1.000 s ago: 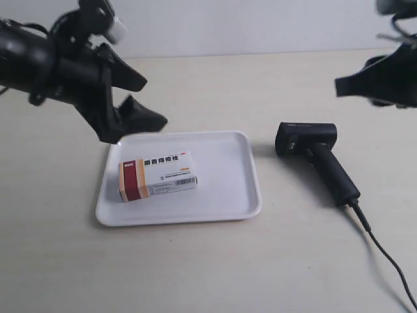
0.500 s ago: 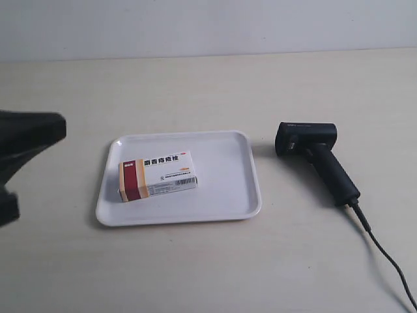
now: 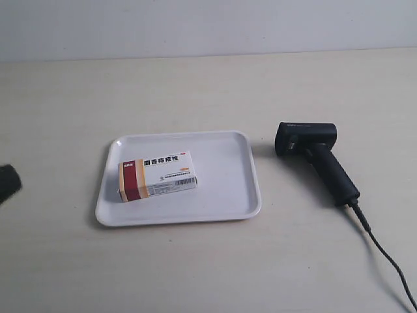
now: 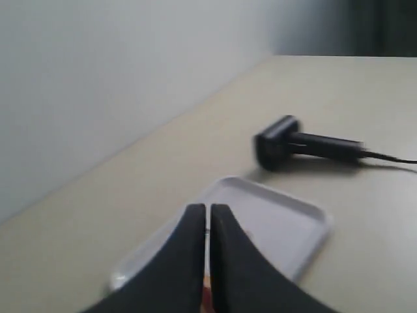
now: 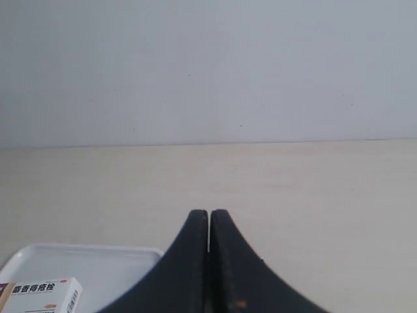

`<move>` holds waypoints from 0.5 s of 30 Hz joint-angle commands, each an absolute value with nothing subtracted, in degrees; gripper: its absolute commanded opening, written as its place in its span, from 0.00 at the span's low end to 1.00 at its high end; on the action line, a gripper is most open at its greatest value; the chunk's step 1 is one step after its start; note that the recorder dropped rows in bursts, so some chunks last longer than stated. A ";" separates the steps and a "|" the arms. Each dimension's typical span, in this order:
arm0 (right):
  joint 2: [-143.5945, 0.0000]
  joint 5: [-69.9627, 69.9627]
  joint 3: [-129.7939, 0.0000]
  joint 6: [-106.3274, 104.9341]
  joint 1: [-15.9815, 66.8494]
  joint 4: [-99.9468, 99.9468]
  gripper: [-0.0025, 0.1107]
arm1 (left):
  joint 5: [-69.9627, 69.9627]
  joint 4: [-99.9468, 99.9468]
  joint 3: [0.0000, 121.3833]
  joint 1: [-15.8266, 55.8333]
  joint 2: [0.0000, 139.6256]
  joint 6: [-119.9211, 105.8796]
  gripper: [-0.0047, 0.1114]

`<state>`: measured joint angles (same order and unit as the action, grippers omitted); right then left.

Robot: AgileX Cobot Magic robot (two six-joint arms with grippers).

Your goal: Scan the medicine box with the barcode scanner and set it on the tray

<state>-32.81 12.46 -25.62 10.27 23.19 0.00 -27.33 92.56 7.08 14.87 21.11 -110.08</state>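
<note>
The medicine box [image 3: 157, 175], white with a dark red and tan band, lies flat inside the white tray [image 3: 221, 205]. To the tray's right the black barcode scanner [image 3: 314, 155] lies on the table, its cable trailing off toward the lower right. A small dark part of the arm at the exterior view's left [image 3: 8, 181] shows at the frame edge. My left gripper [image 4: 208, 210] is shut and empty, raised clear of the tray [image 4: 287, 225], with the scanner [image 4: 293, 140] beyond. My right gripper [image 5: 209, 214] is shut and empty, with the box [image 5: 45, 295] and tray [image 5: 98, 257] off to one side.
A pale wall [image 3: 208, 26] rises behind the beige table [image 3: 195, 91]. The scanner's black cable [image 3: 391, 261] runs across the table to the lower right corner of the exterior view.
Both arms have drawn back out of the exterior view; only a sliver of the arm at the view's left remains. The box, tray and scanner have not moved.
</note>
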 commanded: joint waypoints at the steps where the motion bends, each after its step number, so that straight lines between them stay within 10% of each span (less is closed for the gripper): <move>1: -32.63 12.15 -25.44 10.49 23.26 0.00 0.04 | -17.34 95.41 4.75 3.88 12.43 -110.65 0.08; 15: -32.63 12.28 -25.44 10.49 23.26 0.00 0.04 | -3.74 93.30 0.00 -4.65 7.42 -100.99 0.08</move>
